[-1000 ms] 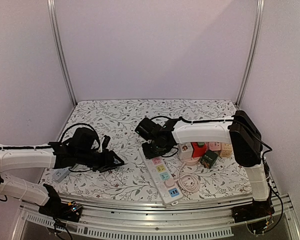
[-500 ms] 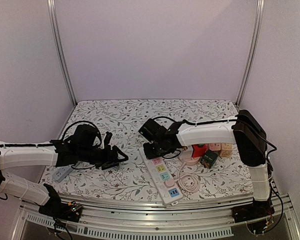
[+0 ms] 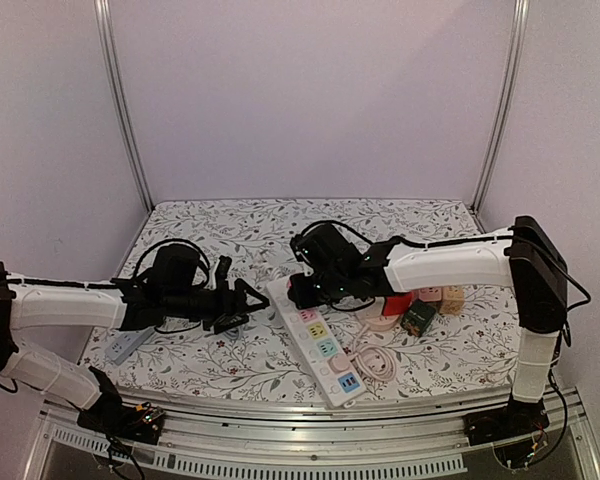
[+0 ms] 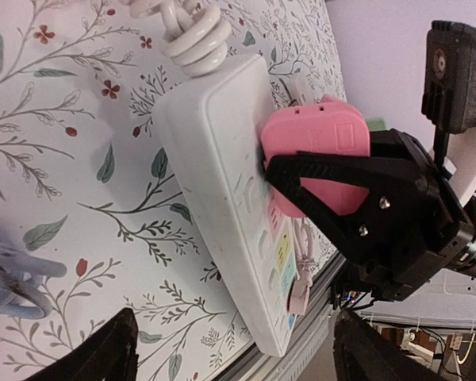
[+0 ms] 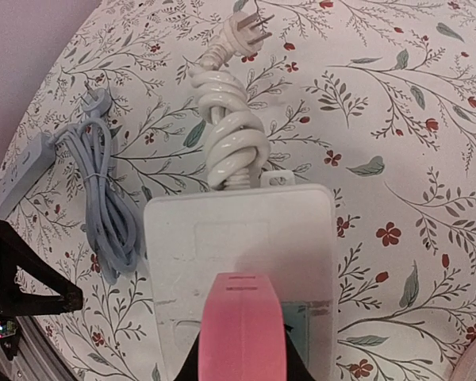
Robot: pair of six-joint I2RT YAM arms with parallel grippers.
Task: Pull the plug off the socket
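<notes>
The right gripper (image 3: pixel 300 290) has its jaws clamped on the pink plug (image 5: pixel 242 325), a black finger against each broad side. The plug is pushed fully into the white power strip (image 4: pixel 214 182), at the end where the coiled white cord (image 5: pixel 230 135) leaves it. Just beside that end hangs the left gripper (image 3: pixel 240 298), jaws apart and holding nothing. As far as I can see it is not touching the strip.

From where I stand, the whole step depends on the strip being held. Its plug end is already lifted off the flowered cloth (image 5: pixel 397 119) and it looks light, so I would expect it to keep rising with the plug if nothing holds it. The left gripper should first take or press the strip's body close to the plug, on bare plastic and clear of the cord coil. Then the right arm should draw the plug straight out along its pins, square to the strip's face, with no twist or rocking. The plug's shell looks smooth, so the clamp must stay firm or the fingers may slide off. The grey-blue cable (image 5: pixel 103 198) lies off to the side and should not interfere.
</notes>
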